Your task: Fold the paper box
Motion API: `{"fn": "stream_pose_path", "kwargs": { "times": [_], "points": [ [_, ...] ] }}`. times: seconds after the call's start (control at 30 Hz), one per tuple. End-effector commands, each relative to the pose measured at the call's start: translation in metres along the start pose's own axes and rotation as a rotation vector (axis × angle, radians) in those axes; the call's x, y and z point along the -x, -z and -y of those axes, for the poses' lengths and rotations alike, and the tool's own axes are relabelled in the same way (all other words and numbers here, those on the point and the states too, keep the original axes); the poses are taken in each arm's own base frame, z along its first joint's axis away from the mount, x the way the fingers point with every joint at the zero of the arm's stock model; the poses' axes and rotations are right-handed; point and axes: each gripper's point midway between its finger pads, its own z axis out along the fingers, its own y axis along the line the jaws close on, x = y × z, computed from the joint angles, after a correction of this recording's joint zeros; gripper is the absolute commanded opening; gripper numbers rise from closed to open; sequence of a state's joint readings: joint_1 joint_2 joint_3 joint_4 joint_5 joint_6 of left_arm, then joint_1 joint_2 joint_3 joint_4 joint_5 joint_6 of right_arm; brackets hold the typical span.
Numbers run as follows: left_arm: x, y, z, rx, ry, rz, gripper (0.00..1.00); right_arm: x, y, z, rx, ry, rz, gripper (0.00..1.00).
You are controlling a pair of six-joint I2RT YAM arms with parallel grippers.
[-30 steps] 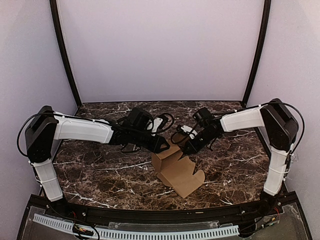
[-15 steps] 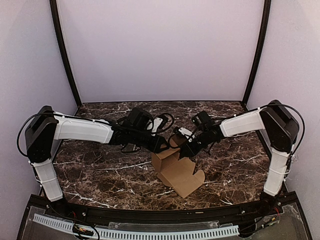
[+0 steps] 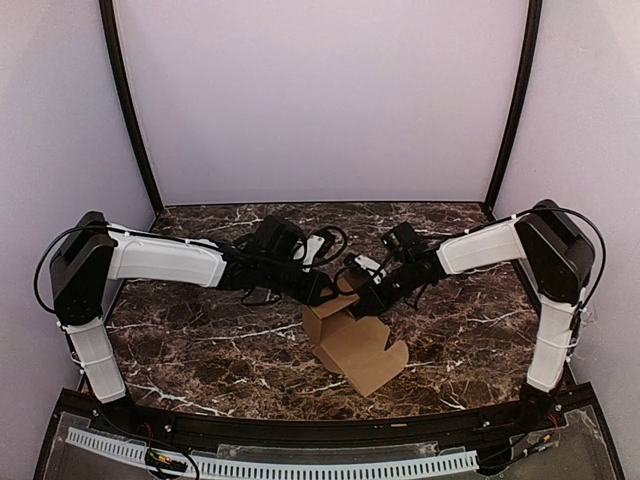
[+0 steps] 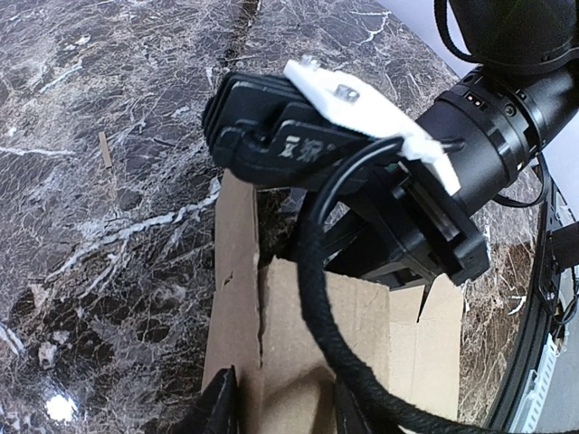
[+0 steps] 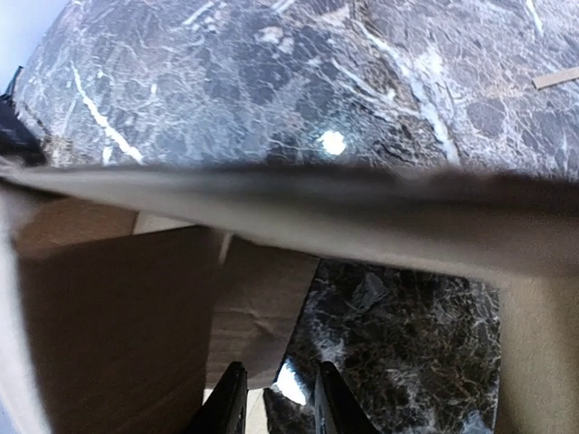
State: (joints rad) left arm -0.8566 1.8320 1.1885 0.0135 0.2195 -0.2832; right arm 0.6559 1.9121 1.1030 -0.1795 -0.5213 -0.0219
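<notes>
The paper box [image 3: 358, 345] is brown cardboard, partly folded, at the table's centre with its flaps spread toward the front. My left gripper [image 3: 326, 292] is at its far left corner. In the left wrist view its jaws [image 4: 285, 411] stand apart over a creased panel of the box [image 4: 308, 316], with nothing pinched between them. My right gripper [image 3: 362, 300] reaches in from the right, over the raised far wall. In the right wrist view it [image 5: 279, 402] is open above a flap's corner [image 5: 258, 298] and bare marble. A blurred cardboard edge [image 5: 298, 203] crosses close to the lens.
Dark marble table [image 3: 200, 340] with black frame posts at the back corners and a perforated white rail [image 3: 300, 465] along the front. The right arm's wrist [image 4: 470, 136] and a black cable [image 4: 317, 298] hang over the box. A small tan sliver [image 4: 105, 149] lies on the marble.
My right gripper has moved left onto the box's far wall and its jaws have widened. The left arm has stayed still.
</notes>
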Motion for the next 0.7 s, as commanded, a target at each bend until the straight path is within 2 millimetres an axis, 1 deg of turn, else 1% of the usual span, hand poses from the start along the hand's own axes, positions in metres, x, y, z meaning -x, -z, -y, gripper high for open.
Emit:
{"fn": "stream_pose_path", "kwargs": {
  "times": [0.0, 0.07, 0.17, 0.27, 0.3, 0.33, 0.4, 0.43, 0.6, 0.67],
  "points": [
    [-0.029, -0.001, -0.011, 0.045, 0.024, -0.081, 0.37, -0.005, -0.017, -0.002, -0.033, 0.017, -0.037, 0.27],
    [-0.029, -0.001, -0.011, 0.045, 0.022, -0.079, 0.37, -0.009, -0.021, -0.003, -0.051, 0.029, -0.055, 0.29],
    [-0.028, 0.000, -0.011, 0.046, 0.020, -0.080, 0.37, -0.012, -0.022, -0.002, -0.079, 0.037, -0.067, 0.37],
    [-0.029, 0.000, -0.012, 0.049, 0.015, -0.082, 0.37, -0.010, -0.014, 0.000, -0.106, 0.045, -0.071, 0.38],
    [-0.028, 0.001, -0.012, 0.051, 0.015, -0.083, 0.37, -0.009, -0.008, 0.000, -0.115, 0.055, -0.066, 0.39],
    [-0.029, 0.001, -0.012, 0.052, 0.013, -0.085, 0.37, -0.002, 0.003, -0.002, -0.126, 0.077, -0.043, 0.39],
    [-0.029, 0.001, -0.013, 0.054, 0.010, -0.087, 0.37, 0.001, 0.023, 0.001, -0.156, 0.111, -0.021, 0.39],
    [-0.030, 0.002, -0.013, 0.057, 0.009, -0.088, 0.37, 0.001, 0.033, -0.002, -0.156, 0.136, -0.010, 0.40],
    [-0.031, 0.002, -0.013, 0.058, 0.007, -0.089, 0.37, -0.006, 0.077, -0.033, -0.070, 0.314, 0.003, 0.42],
    [-0.031, 0.003, -0.013, 0.058, 0.005, -0.088, 0.37, -0.006, 0.096, -0.039, -0.058, 0.370, 0.019, 0.41]
  ]
}}
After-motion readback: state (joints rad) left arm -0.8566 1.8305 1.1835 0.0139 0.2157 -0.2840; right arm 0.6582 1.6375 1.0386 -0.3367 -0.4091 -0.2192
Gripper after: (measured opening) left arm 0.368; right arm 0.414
